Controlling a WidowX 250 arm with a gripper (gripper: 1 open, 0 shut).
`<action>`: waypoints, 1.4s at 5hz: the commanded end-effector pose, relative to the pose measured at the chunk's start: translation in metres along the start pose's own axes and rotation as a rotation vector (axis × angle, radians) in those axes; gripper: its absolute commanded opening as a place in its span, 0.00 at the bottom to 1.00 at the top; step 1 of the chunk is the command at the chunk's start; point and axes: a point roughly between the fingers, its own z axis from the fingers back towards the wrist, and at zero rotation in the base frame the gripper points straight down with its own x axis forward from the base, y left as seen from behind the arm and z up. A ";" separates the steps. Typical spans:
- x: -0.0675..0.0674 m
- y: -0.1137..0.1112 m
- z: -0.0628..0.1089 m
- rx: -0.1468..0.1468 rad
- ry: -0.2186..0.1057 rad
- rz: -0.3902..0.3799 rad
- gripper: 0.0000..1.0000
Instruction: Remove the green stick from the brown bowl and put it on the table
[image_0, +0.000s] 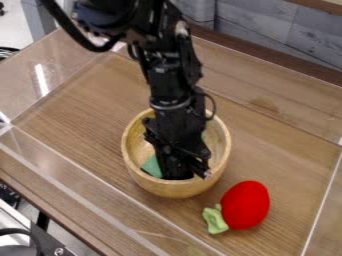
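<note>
The brown bowl (135, 141) stands on the wooden table (94, 105), near its front. A green stick (156, 165) lies inside the bowl against the left wall, and only part of it shows. My black gripper (187, 166) points almost straight down into the bowl, its tips low inside, right beside the stick. The arm hides the fingertips, so I cannot make out how wide the jaws stand or whether they touch the stick.
A red strawberry-like toy (245, 203) with a green leaf (214, 218) lies on the table just right of the bowl. Clear plastic walls (54, 70) fence the table on all sides.
</note>
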 end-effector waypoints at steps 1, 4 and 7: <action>0.006 0.001 0.022 0.012 -0.080 -0.010 1.00; 0.018 0.007 0.061 0.049 -0.153 0.006 1.00; 0.034 0.029 0.103 0.108 -0.239 0.160 1.00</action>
